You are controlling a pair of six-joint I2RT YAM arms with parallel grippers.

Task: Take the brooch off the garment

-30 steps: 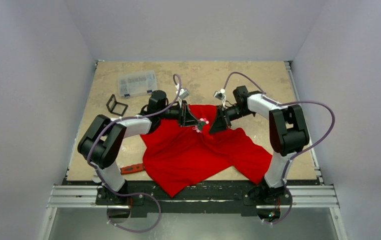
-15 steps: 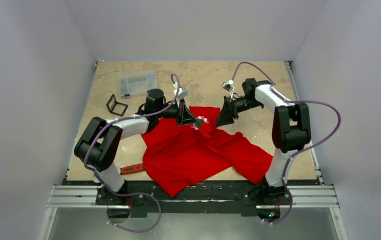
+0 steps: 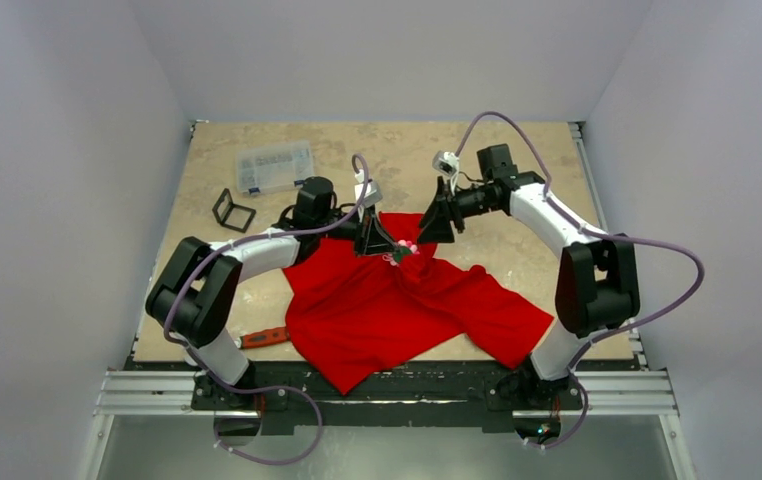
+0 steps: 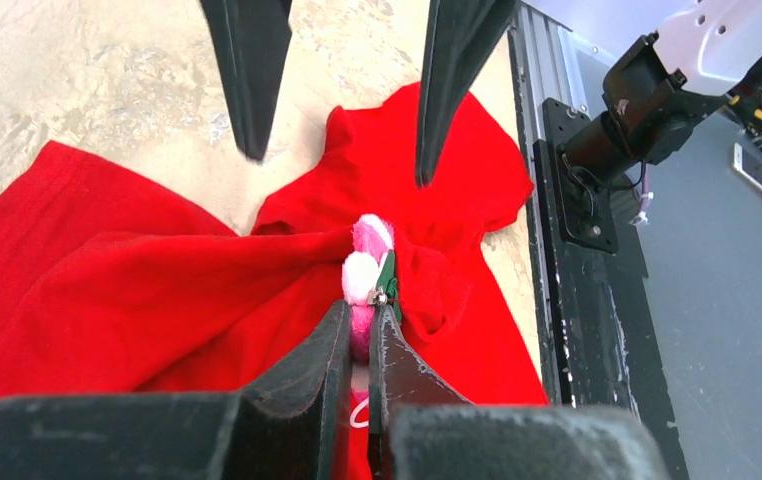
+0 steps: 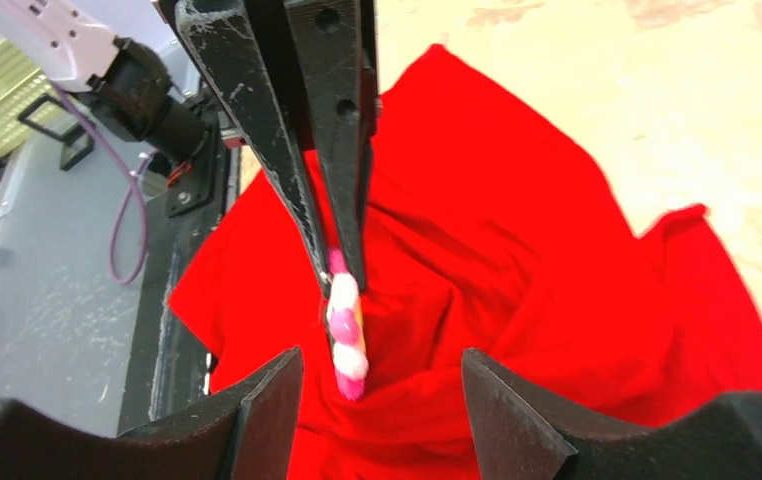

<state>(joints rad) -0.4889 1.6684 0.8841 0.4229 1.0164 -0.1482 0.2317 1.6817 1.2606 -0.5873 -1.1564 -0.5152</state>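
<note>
Between the jaws of the left gripper (image 4: pixel 360 318), clenched on it: the brooch (image 4: pixel 367 262), seemingly pinned to the bunched shirt (image 4: pixel 137 290) | right gripper (image 5: pixel 379 362) parted, empty, just beside | advice: pinch shirt under brooch, pull apart slowly.

Top view high, looking down whole table (image 3: pixel 517 150); wrist views close, facing each other, sharing brooch (image 4: pixel 362 272)
</note>
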